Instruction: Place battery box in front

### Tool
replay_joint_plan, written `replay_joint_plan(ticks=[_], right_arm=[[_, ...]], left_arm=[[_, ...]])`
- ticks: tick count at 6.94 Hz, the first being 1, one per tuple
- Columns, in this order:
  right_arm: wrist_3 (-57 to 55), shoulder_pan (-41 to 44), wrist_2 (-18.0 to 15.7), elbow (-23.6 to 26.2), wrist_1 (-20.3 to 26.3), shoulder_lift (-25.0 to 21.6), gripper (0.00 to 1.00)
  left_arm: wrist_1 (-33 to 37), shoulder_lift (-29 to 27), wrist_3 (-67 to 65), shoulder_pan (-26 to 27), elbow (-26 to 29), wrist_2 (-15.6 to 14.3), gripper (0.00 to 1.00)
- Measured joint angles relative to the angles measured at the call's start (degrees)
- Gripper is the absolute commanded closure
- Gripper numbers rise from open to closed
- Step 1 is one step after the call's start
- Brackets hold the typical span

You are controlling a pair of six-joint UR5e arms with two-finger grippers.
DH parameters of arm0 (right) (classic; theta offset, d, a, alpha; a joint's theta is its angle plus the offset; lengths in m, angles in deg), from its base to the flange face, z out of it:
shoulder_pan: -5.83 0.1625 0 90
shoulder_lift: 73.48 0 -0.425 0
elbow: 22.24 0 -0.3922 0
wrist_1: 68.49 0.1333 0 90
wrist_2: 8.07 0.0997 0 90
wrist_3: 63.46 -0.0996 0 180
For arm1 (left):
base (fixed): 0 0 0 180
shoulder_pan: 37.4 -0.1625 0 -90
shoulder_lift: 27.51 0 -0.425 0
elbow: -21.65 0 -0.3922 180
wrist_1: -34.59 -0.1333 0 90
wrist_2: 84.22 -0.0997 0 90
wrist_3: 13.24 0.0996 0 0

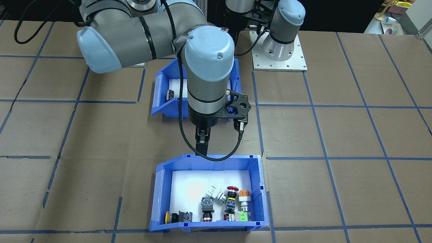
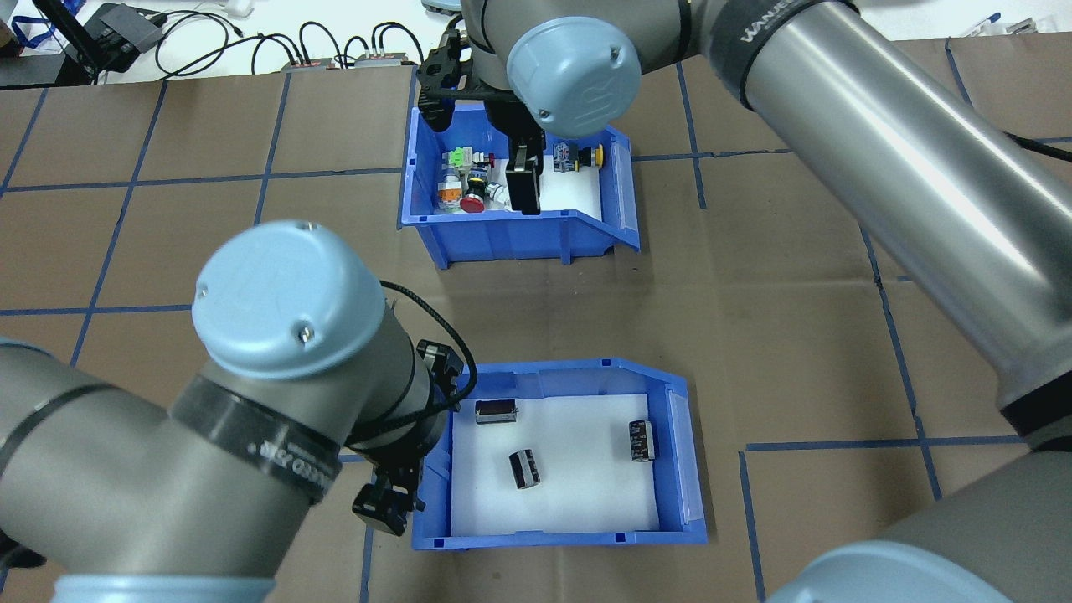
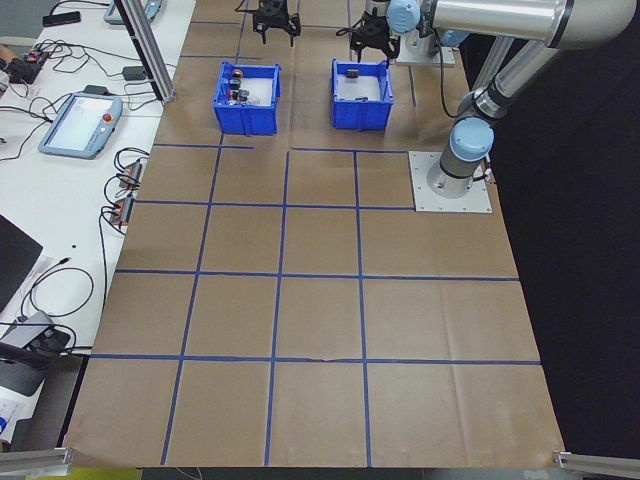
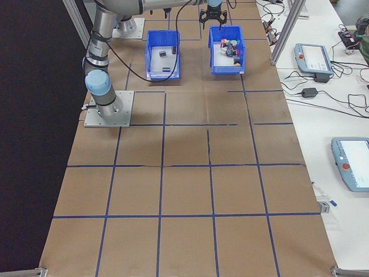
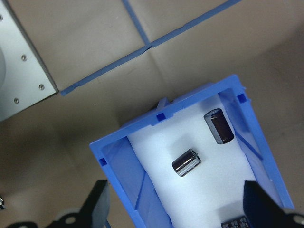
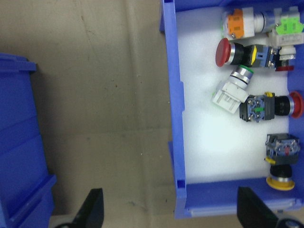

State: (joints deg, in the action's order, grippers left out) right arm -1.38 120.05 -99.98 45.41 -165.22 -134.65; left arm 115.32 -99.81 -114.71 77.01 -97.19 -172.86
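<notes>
Overhead exterior view shows the battery box (image 2: 559, 455) on the near half of the brown table (image 2: 754, 318), close to the robot, with three dark cylinders (image 2: 525, 468) lying apart on its white liner. Its sloped lip is on the right side in this view. The second blue bin (image 2: 519, 193), with the colourful push-button switches (image 2: 471, 180), stands on the far half, almost in line with the first one. Between the two bins there is a wide strip of bare paper, and to the right and left of both bins the table surface is also free, marked only by blue tape lines (image 2: 268, 176). The left gripper (image 2: 387, 500) hangs at the left wall of the battery box, near its corner; in the left wrist view its two fingers (image 5: 97, 204) stand wide apart, one outside the wall and one over the liner, and they hold nothing. The left arm is bent with the wrist pointing down. The right arm reaches long across the table, and the right gripper (image 2: 526, 180) points down over the near wall of the switch bin. Its fingers (image 6: 92, 209) are spread too and seem to hold nothing, though the contact with the wall is hard to judge.
</notes>
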Motion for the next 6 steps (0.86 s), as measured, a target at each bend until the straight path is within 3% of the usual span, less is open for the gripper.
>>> replay_joint_plan(ticks=[3, 5, 6], right_arm=[[0.41, 1.27, 0.13, -0.27, -6.15, 4.68, 0.0], [0.0, 2.41, 0.5, 0.21, -7.44, 7.43, 0.0], [-0.38, 2.94, 0.52, 0.33, -7.63, 8.69, 0.0]], left_arm=[[-14.14, 1.15, -21.48, 8.86, -11.38, -0.04, 0.06], [-25.77, 0.26, -26.23, 11.95, -17.59, 0.51, 0.07], [-27.63, -0.1, -26.78, 12.34, -18.79, 1.57, 0.06]])
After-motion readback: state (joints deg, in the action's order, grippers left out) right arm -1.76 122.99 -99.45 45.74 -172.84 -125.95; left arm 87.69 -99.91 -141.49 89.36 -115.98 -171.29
